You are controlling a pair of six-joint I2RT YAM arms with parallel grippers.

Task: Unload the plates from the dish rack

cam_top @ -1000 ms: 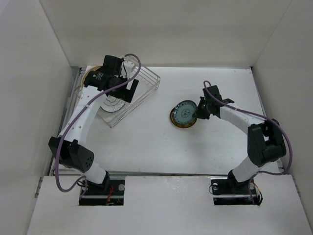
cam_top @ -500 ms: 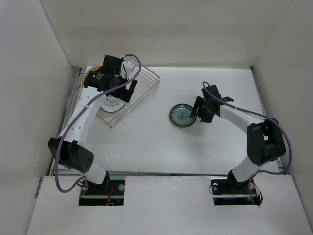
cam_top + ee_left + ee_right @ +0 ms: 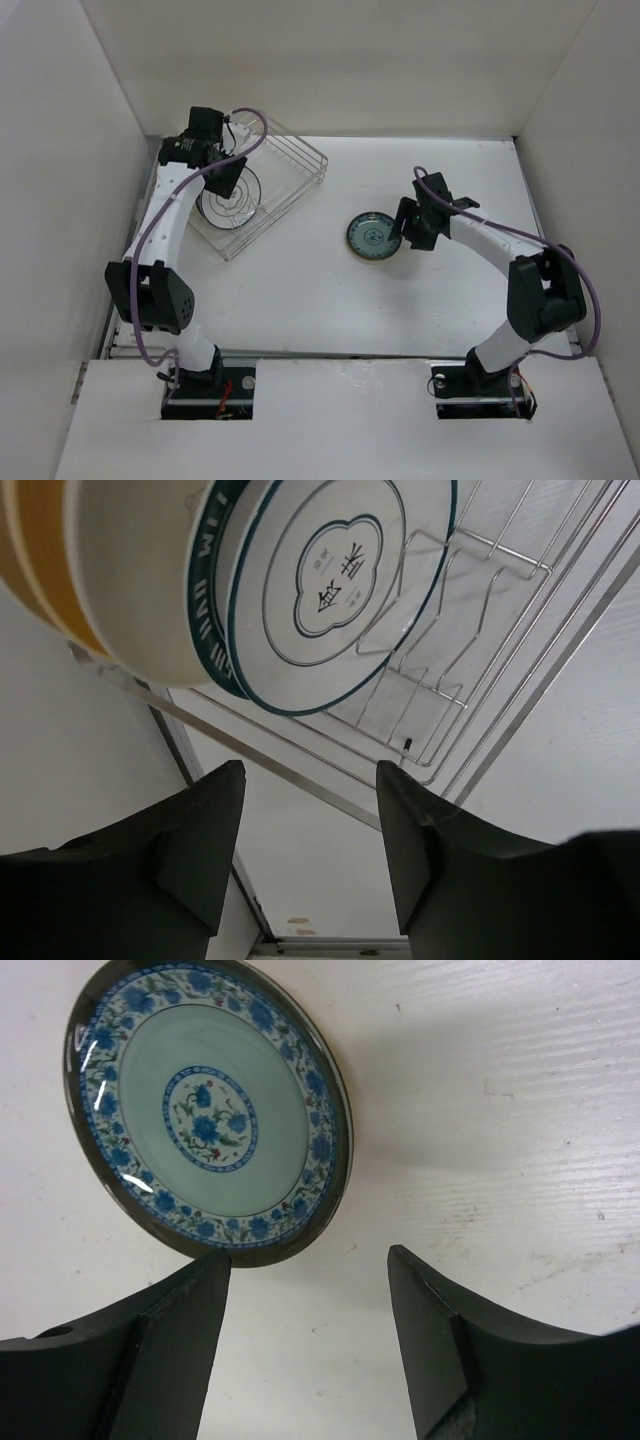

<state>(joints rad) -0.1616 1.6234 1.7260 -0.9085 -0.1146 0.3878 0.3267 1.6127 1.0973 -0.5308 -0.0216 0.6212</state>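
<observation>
Plates (image 3: pixel 150 570) mostly stand in the rack (image 3: pixel 300 165) at far left; one teal plate (image 3: pixel 210 1120) lies flat on the table (image 3: pixel 450 300) near my right gripper (image 3: pixel 310 1258). Both it and my left gripper (image 3: pixel 310 775) gape, empty.

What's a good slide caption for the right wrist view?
Open right hand beside the teal floral plate lying on the white table.

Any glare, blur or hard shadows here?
Top external: even light, sharp. Right wrist: small glare streaks on the left rim of the teal plate, soft shadow to its right. Left wrist: no glare, cream plate cropped by the top edge, dish rack sharp.
</observation>
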